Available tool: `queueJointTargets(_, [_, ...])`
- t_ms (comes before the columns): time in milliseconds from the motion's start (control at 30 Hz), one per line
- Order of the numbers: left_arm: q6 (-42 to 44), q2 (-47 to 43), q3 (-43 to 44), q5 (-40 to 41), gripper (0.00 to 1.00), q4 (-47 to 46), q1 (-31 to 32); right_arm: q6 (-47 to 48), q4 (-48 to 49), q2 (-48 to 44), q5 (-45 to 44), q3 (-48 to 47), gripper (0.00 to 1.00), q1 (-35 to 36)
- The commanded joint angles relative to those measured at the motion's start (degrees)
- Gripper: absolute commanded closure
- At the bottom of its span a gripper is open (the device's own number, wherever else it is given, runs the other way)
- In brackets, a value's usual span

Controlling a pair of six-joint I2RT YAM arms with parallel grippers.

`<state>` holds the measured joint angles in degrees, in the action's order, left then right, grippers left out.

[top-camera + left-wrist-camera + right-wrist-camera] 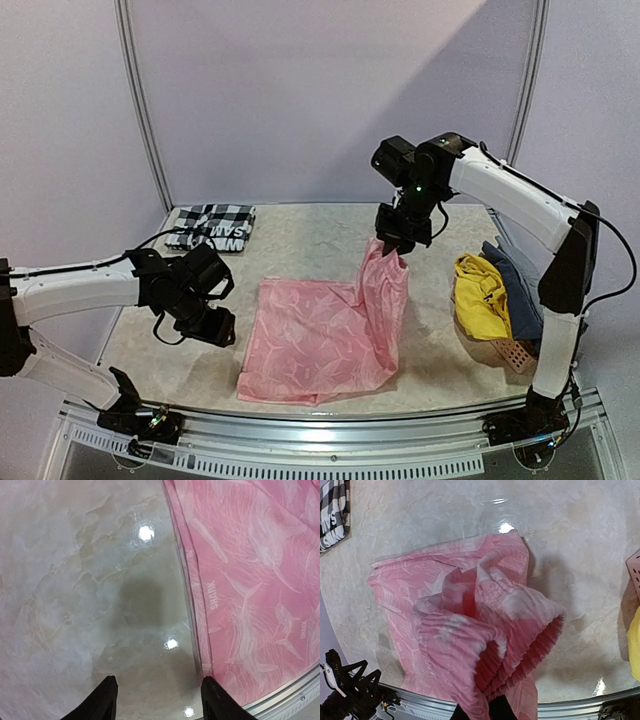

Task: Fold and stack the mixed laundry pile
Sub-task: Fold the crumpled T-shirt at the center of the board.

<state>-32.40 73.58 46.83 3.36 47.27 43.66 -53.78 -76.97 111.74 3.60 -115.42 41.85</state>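
Rosy pink all over the pink garment [320, 340], printed with paler, whitish sharks and the word SHARK in white; deeper pink inside its gathered folds. Black-and-white squares on the checked shirt [210, 227], crossed by a black band with white lettering. Plain bright yellow for the yellow garment [478, 295]. Flat, dull blue-grey for the blue-grey garment [518, 285]. Salmon on the basket [512, 355], dotted with a grid of small holes. Cream and beige on the table [300, 235], marbled with soft veins. White shells and black joints on the arms [80, 285], with one green light on the right one. Pale lilac on the wall [300, 100].
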Motion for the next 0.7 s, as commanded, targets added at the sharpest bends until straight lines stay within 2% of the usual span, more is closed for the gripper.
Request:
queueJointTargets(0, [0.6,0.5,-2.4,-4.3,0.43,-2.4,-2.7,-4.2,-2.8,4.0,-0.7,-4.5,1.0,3.4])
queueJointTargets(200, [2.0,2.9,-3.8,-7.0,0.45,-4.0,-4.2,-7.9,0.2,9.5,1.3,-8.6,1.0,6.5])
queueJointTargets(667, [4.1,10.1,-4.0,-11.7,0.49,-8.0,-4.7,-15.9,12.3,15.4,3.7,-9.0,1.0,10.6])
